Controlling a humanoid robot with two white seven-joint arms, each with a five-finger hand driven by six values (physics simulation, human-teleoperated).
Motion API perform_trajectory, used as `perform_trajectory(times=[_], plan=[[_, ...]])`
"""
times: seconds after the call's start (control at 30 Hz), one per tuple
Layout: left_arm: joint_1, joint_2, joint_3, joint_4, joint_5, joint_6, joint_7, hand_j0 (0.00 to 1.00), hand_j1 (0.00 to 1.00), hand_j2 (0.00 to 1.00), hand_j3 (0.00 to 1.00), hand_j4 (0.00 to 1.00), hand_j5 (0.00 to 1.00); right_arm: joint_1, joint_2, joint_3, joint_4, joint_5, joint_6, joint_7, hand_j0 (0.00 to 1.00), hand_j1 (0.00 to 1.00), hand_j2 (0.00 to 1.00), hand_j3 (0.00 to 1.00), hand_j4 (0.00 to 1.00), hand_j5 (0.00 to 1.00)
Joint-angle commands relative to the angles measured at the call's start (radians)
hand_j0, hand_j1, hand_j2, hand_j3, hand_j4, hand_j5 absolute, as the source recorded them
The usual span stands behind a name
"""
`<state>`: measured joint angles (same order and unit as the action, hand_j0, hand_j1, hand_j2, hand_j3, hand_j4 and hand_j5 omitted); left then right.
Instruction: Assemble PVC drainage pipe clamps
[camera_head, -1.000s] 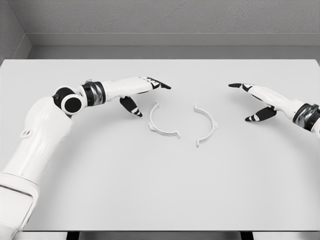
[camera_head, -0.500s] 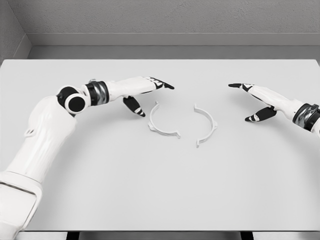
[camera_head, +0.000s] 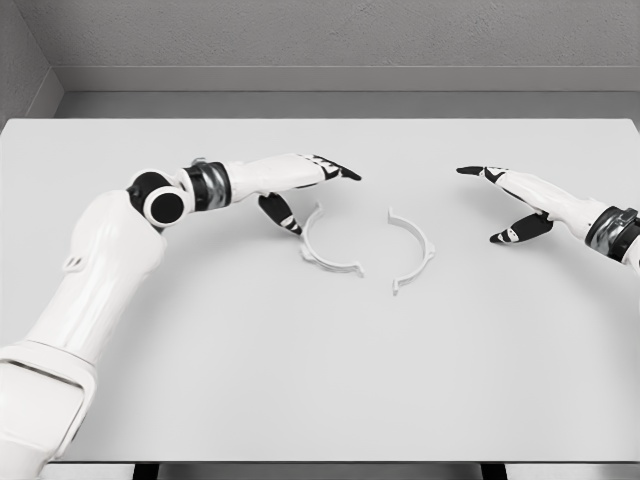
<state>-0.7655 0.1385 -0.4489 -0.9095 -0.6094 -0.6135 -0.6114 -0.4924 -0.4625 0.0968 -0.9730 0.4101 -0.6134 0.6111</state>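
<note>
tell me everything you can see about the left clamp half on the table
The left clamp half is a thin white semicircular band that looks like plastic, lying flat on the white table. Its open side faces right, toward the right clamp half, with a gap between them. Small flanges stick out at both ends. The left hand is open right beside its upper end, thumb tip close; whether they touch cannot be told.

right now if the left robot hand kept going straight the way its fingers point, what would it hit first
Probably the right robot hand. The left robot hand points right, passing behind the left clamp half. Further along sits the right robot hand, though depth is unclear.
</note>
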Motion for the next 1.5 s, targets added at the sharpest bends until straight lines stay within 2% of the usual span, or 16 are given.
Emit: perform_trajectory(times=[0.0,0.43,0.7,0.9,1.13,1.47], plan=[[0.000,-0.005,0.001,0.000,0.005,0.003,0.001,1.00,1.00,1.00,1.00,1.00,1.00,0.000,-0.001,0.000,-0.001,-0.008,0.003,0.000,1.00,1.00,1.00,1.00,1.00,1.00],[-0.014,-0.062,-0.001,0.000,-0.036,0.003,0.001,1.00,1.00,1.00,1.00,1.00,1.00,0.000,-0.001,0.000,-0.001,-0.008,0.003,0.000,1.00,1.00,1.00,1.00,1.00,1.00],[-0.038,0.039,0.007,0.040,-0.036,0.003,0.001,1.00,1.00,1.00,1.00,1.00,1.00,0.000,-0.001,0.000,-0.001,-0.008,0.003,0.000,1.00,1.00,1.00,1.00,1.00,1.00],[-0.077,-0.046,-0.001,0.136,-0.066,0.003,0.001,1.00,1.00,1.00,1.00,1.00,1.00,0.000,-0.001,0.000,-0.001,-0.008,0.003,0.000,1.00,1.00,1.00,1.00,1.00,1.00],[-0.090,-0.077,-0.001,0.135,-0.070,0.003,0.001,1.00,1.00,1.00,1.00,1.00,1.00,0.000,-0.001,0.000,-0.001,-0.007,0.003,0.000,1.00,1.00,1.00,1.00,1.00,1.00],[-0.091,-0.079,-0.002,0.147,-0.086,0.003,0.001,1.00,1.00,1.00,1.00,1.00,1.00,0.005,-0.001,0.000,-0.009,-0.008,0.003,0.000,1.00,1.00,1.00,1.00,1.00,1.00]])
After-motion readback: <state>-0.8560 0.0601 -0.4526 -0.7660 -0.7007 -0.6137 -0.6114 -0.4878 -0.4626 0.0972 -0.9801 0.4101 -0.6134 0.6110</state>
